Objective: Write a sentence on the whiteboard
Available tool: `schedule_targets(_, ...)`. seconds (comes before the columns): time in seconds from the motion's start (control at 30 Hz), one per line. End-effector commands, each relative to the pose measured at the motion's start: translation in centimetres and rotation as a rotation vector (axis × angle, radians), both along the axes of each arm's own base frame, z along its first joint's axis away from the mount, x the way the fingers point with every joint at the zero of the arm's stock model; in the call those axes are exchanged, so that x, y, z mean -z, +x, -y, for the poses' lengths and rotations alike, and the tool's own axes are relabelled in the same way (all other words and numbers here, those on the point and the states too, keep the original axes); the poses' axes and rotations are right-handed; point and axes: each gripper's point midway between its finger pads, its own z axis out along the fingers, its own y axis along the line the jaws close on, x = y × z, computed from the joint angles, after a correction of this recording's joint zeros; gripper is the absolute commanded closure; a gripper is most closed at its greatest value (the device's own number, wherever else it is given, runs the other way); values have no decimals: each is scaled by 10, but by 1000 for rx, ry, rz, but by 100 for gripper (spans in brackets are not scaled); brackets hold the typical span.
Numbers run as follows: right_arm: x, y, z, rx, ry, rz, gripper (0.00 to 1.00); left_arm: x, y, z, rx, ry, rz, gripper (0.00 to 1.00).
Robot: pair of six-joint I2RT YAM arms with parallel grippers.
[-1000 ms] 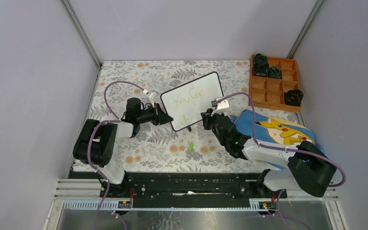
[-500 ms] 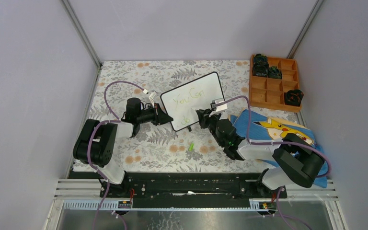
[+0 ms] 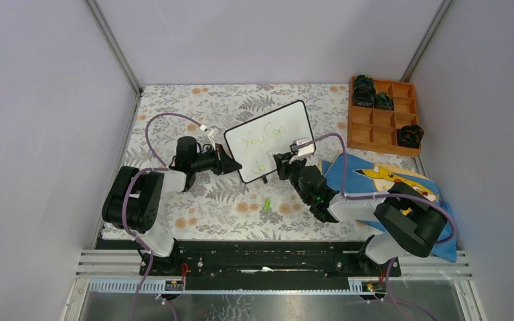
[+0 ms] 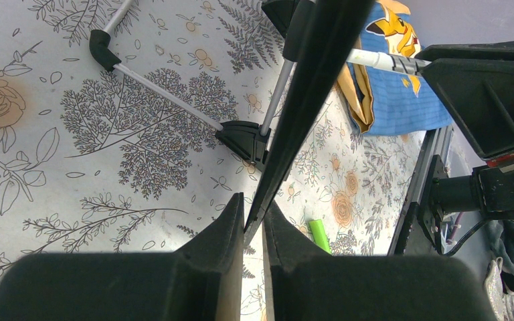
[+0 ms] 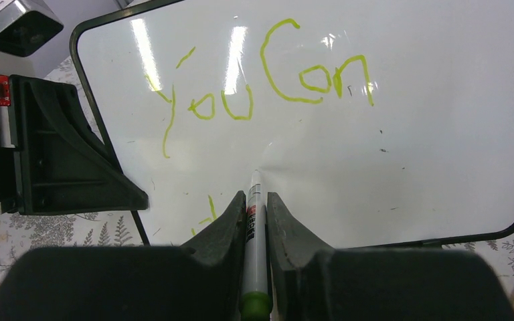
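Note:
The whiteboard (image 3: 271,139) stands tilted on its black feet in mid-table. It bears green writing "You Can" (image 5: 268,80) on top and "do" on a second line (image 5: 209,208). My left gripper (image 3: 227,162) is shut on the whiteboard's left edge (image 4: 294,100), seen edge-on in the left wrist view. My right gripper (image 3: 282,164) is shut on a white marker (image 5: 254,221) with a green end. The marker tip touches the board below "You". Part of the second line is hidden behind my right fingers (image 5: 231,224) in the right wrist view.
A green marker cap (image 3: 266,204) lies on the floral cloth in front of the board, also in the left wrist view (image 4: 319,234). A wooden compartment tray (image 3: 381,114) with dark items stands at back right. A blue Pikachu cloth (image 3: 381,180) lies under the right arm.
My right arm has swung left, bringing the marker along the board's lower part. The left gripper and the board have stayed put.

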Motion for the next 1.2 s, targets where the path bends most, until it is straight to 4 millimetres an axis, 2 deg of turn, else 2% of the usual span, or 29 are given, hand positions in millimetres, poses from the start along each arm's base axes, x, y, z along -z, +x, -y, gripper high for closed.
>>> schedule_targets(0.0,-23,13,-1,41,35,57,100,31,-1,-9,-56,84,-87,100)
schedule_targets(0.47,1,11,5,64,-20,-7,100,31,-1,-9,-57,83,-89,100)
schedule_targets(1.17,28,-8,14,35,-59,-106,100,31,-1,-9,-57,82,-91,100)
